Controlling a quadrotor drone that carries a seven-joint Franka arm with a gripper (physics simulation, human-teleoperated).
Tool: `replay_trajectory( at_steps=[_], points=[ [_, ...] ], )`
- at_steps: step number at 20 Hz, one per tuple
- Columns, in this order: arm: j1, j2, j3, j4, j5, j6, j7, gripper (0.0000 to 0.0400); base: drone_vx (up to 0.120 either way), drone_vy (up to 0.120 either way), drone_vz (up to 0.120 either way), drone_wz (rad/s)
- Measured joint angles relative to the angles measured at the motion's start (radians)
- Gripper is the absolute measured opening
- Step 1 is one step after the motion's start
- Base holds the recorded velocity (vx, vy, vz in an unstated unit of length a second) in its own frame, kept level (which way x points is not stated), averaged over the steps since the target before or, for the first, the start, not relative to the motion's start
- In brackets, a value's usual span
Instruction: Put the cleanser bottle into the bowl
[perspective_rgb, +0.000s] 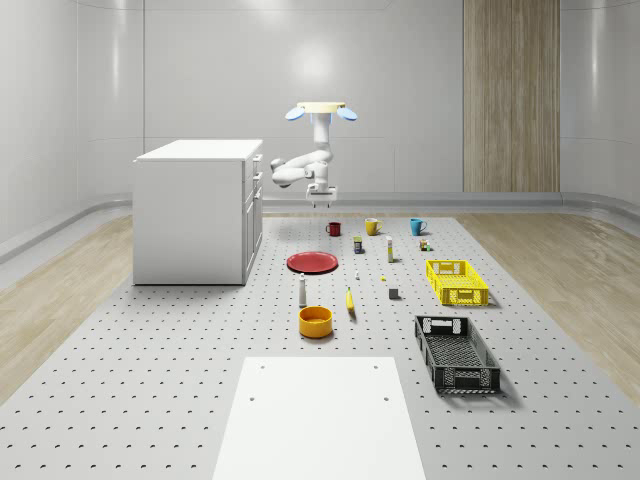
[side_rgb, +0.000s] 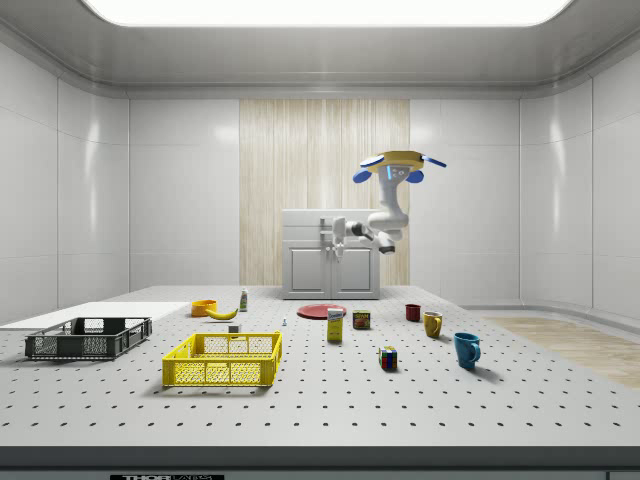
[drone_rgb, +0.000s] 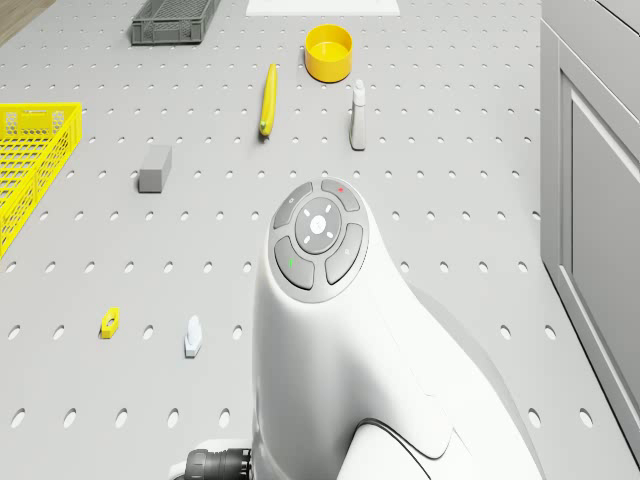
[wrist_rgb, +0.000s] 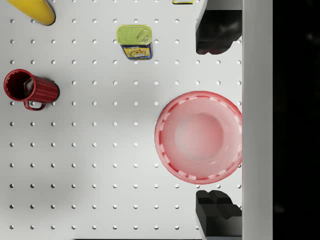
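The drone (perspective_rgb: 320, 108) hovers high over the far part of the perforated table (perspective_rgb: 180, 380), near the white cabinet (perspective_rgb: 195, 210). Its smooth white arm (perspective_rgb: 300, 168) bends down, and the gripper (perspective_rgb: 319, 192) hangs in the air with nothing in it. In the wrist view its two dark fingers (wrist_rgb: 218, 30) stand wide apart, and the round red plate (wrist_rgb: 199, 137) with a ribbed rim lies on the table between them, far below. Near the plate stand a ribbed red mug (wrist_rgb: 27, 89) and a rectangular tin can (wrist_rgb: 135, 41). The cleanser bottle (perspective_rgb: 302, 290), slim and white, stands upright on the table, just behind the round yellow bowl (perspective_rgb: 315, 321) and apart from it. A banana (perspective_rgb: 350, 300) lies beside them.
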Motion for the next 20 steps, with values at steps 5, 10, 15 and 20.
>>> replay_trajectory(
  at_steps=[5,10,15,20],
  points=[
    [-0.006,-0.021,0.006,0.001,0.011,0.02,0.006,0.04,0.12,0.0,-0.056,0.0],
    [-0.012,-0.042,0.011,0.003,0.021,0.039,0.011,0.04,0.12,0.0,-0.048,0.0],
    [-0.018,-0.062,0.016,0.004,0.03,0.057,0.016,0.04,0.12,0.0,-0.072,0.0],
    [-0.023,-0.08,0.02,0.005,0.039,0.074,0.021,0.04,0.12,0.0,0.0,0.0]
  ],
)
